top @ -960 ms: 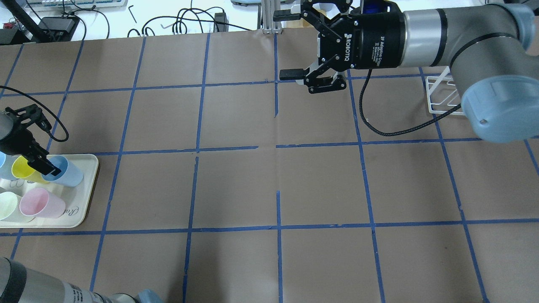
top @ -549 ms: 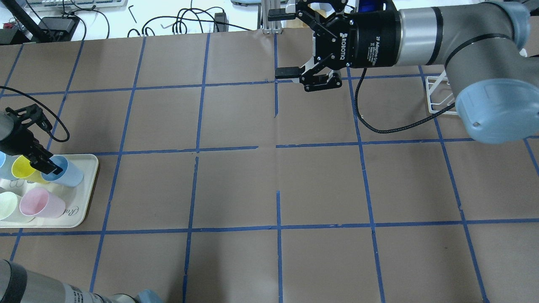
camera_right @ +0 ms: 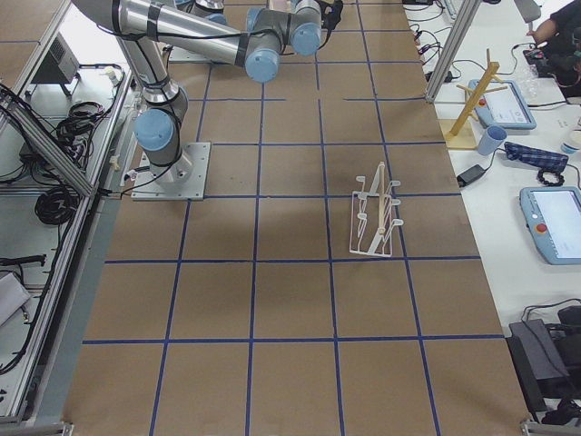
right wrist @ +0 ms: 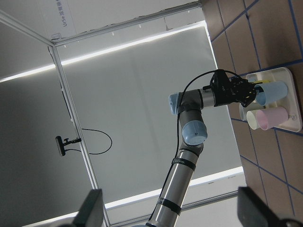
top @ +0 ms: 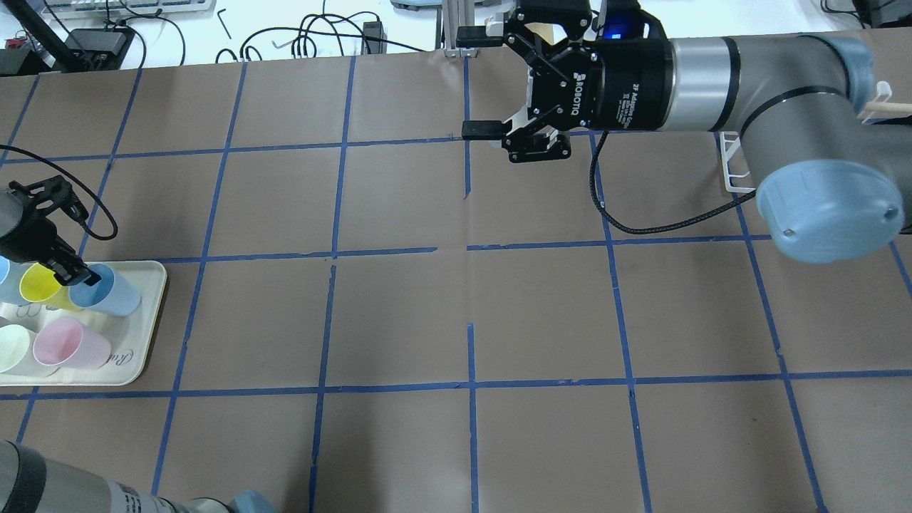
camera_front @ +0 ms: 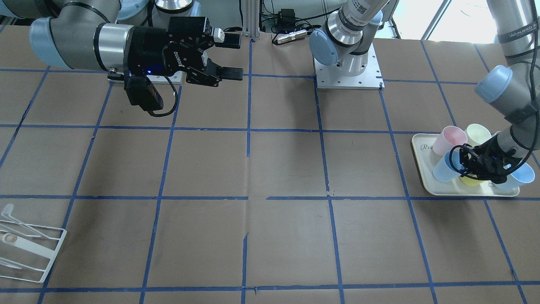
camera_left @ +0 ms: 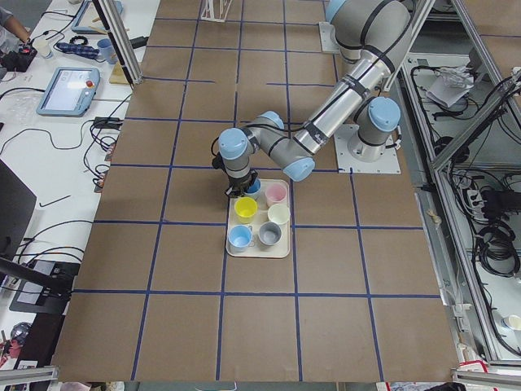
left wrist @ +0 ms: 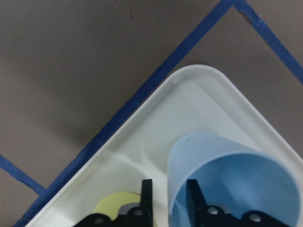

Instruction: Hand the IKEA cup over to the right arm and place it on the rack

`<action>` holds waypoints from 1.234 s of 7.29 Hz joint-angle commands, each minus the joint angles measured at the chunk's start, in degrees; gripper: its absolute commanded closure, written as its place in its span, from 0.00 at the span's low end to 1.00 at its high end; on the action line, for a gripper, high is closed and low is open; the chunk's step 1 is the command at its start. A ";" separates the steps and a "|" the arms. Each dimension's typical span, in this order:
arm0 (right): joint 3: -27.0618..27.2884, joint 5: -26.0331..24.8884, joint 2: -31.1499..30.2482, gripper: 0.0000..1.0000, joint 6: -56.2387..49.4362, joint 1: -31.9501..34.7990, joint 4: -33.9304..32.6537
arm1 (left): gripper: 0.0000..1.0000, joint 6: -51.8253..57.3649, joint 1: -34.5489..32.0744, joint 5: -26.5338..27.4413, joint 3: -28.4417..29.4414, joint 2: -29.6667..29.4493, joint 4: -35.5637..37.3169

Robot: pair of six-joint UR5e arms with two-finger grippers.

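The IKEA cup (top: 110, 291) is a pale blue tumbler standing at the right end of the cream tray (top: 146, 313). My left gripper (top: 71, 273) is over its rim. In the left wrist view one finger (left wrist: 193, 196) is inside the cup (left wrist: 236, 189) and the other finger (left wrist: 147, 196) is outside. They straddle the wall with a small gap on each side. The right arm's gripper (top: 470, 82) is open and empty, held in the air over the table's back middle. The white rack (camera_front: 29, 249) stands at the right end, partly hidden by the right arm in the overhead view.
The tray also holds a yellow cup (top: 39, 283), a pink cup (top: 68, 345), a pale green cup (top: 14, 349) and a second light-blue cup (camera_front: 521, 175). The brown table has blue tape grid lines. The right arm's elbow (top: 826, 206) hangs over the right side.
The left gripper's inner finger has moved from the cup's opening toward its rim, so the jaws have narrowed. The cup has not moved. The right gripper has drifted slightly left.
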 commanded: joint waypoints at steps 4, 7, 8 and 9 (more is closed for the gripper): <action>0.60 0.41 -0.21 0.00 6.16 0.08 -8.74 | 1.00 -4.47 0.26 -19.41 2.52 6.87 -13.18; 0.51 0.93 1.73 0.00 7.95 0.78 -11.85 | 1.00 -7.31 0.17 -41.87 5.86 10.58 -48.62; 0.16 2.07 2.08 0.00 7.95 1.48 -12.55 | 1.00 -5.74 0.08 -45.06 7.01 10.94 -63.90; -0.45 3.21 2.95 0.00 7.95 1.67 -12.64 | 1.00 -3.03 0.00 -46.84 7.10 11.11 -75.28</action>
